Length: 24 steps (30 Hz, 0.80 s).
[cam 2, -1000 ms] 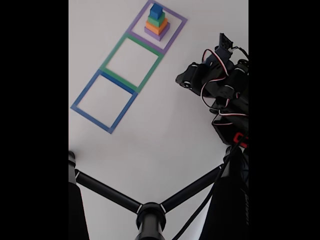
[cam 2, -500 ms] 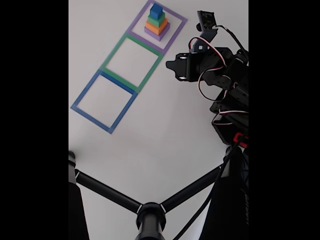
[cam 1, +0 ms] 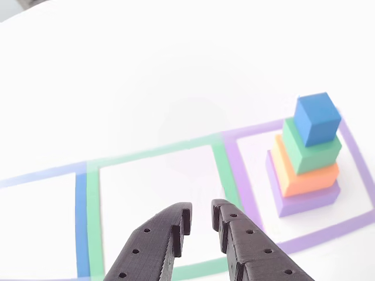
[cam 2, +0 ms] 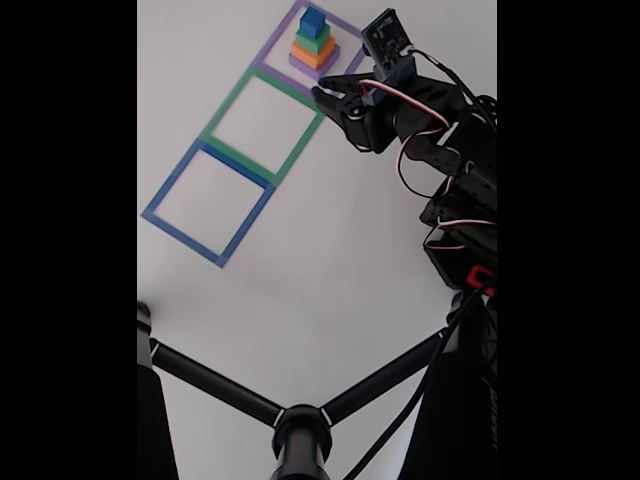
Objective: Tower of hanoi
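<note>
- Other view: the tower of hanoi (cam 1: 306, 157) stands complete inside the purple outline (cam 1: 246, 175), with blue on green on orange on purple. No block is lifted and the green outline (cam 1: 220, 167) beside it holds nothing, so the task appears unstarted. The jaws (cam 1: 201, 218) hang slightly parted and empty, short of the tower.
- Fixed view: the tower (cam 2: 314, 45) sits untouched. The arm (cam 2: 430, 120) has swung from well apart to just beside it within a second.

Blue outline (cam 1: 35, 175) cut by left edge; tool (cam 1: 200, 218) base cropped at btm.
</note>
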Available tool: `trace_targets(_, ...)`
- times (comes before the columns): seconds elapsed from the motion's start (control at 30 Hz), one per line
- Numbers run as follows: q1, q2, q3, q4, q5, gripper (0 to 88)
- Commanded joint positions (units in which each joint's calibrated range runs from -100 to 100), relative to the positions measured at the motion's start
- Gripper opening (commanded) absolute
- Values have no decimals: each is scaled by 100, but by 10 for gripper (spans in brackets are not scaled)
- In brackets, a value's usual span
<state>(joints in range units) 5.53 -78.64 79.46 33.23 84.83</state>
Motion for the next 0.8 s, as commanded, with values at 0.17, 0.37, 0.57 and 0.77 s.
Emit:
trace_targets(0.17,406,28,390,-861,1297,1)
trace_targets(0.37,521,36,536,-1112,1517,2)
trace_targets(0.57,588,246,1163,-2335,1517,4)
trace_targets(0.77,857,755,-346,-335,1517,95)
